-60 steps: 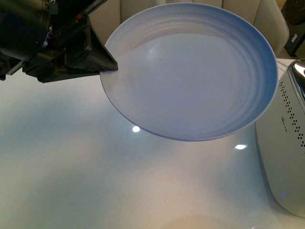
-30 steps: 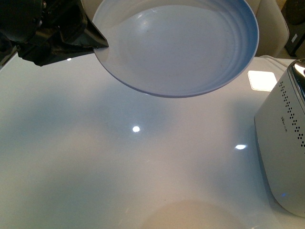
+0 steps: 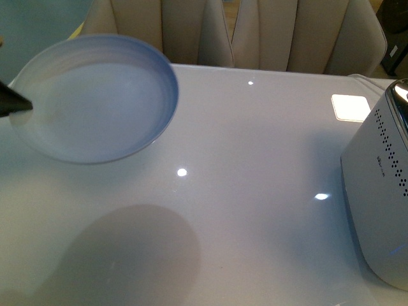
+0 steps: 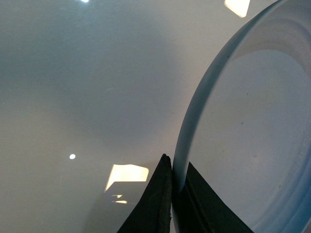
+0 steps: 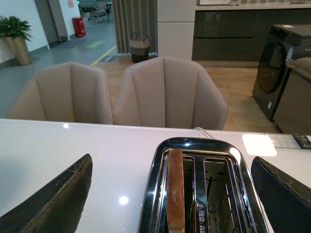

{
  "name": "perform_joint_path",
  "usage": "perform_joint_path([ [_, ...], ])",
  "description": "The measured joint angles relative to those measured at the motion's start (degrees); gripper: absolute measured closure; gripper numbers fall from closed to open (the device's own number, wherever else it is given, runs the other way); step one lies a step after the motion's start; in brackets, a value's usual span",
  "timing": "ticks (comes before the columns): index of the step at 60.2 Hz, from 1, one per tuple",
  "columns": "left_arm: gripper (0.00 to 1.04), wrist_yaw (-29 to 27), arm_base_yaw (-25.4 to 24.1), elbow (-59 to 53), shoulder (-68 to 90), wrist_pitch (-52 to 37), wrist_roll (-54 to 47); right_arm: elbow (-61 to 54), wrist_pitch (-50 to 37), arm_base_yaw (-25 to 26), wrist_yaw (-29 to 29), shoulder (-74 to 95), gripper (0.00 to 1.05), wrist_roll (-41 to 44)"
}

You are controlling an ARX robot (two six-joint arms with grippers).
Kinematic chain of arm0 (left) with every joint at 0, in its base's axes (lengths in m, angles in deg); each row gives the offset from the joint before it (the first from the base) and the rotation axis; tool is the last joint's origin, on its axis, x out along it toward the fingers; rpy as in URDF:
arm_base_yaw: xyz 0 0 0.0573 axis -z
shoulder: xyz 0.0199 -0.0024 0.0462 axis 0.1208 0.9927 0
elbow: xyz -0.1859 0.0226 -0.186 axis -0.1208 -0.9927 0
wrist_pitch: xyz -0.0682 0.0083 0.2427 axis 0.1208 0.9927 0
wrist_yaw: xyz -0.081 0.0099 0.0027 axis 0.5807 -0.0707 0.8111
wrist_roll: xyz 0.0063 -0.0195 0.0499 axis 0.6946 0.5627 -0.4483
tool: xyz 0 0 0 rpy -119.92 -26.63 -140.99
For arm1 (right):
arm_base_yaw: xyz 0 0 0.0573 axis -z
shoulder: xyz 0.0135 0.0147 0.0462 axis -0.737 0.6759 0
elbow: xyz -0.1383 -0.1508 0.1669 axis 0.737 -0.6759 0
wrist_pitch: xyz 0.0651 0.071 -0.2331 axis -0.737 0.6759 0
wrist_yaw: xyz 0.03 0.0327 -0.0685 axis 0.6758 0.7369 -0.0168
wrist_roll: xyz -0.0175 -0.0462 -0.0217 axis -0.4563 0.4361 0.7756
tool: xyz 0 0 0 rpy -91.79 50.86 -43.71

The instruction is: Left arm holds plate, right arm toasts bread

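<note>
Plate point(image 3: 95, 102) swung left; left gripper point(image 4: 177, 170) pinching rim; right gripper point(image 5: 167, 194) spread wide.

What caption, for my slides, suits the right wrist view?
Open right gripper poised over the toaster, bread in one slot.

Pale blue plate point(image 3: 95, 102) with concentric ridges, white toaster point(image 3: 376, 191) with dotted holes, brown bread point(image 5: 175, 189), beige chairs point(image 3: 299, 32)

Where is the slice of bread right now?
The bread stands on edge in one slot of the toaster, in the right wrist view; the other slot is empty. The toaster sits on the right side of the table, across from the plate.
</note>
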Motion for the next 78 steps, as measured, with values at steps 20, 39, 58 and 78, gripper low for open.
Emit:
perform_joint_path([
  [20,1.02,3.0,-6.3,1.2,18.8,-8.0,-15.3,0.0,0.0,0.0,0.0,0.0,0.09,0.0],
  [39,1.02,3.5,-8.0,11.0,31.5,-7.1,-19.6,0.0,0.0,0.0,0.0,0.0,0.09,0.0],
  [58,1.02,4.3,-8.4,13.2,34.4,-6.1,-21.2,0.0,0.0,0.0,0.0,0.0,0.09,0.0],
  [78,0.62,3.9,-8.5,13.3,34.6,-6.0,-21.7,0.0,0.0,0.0,0.0,0.0,0.09,0.0],
])
